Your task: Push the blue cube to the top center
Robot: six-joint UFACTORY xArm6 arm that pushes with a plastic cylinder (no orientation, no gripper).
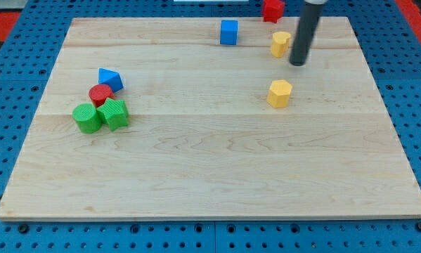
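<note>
The blue cube [228,32] stands near the top edge of the wooden board [210,176], close to the middle. My tip [297,62] is at the lower end of the dark rod, to the right of the cube and a little lower. It stands just right of a yellow block [280,43] and above a yellow hexagonal block [280,93]. The tip does not touch the blue cube.
A red block [272,10] sits at the board's top edge, left of the rod. At the left are a blue triangular block [110,79], a red cylinder [100,94], a green cylinder [88,119] and a green block [115,114], packed together.
</note>
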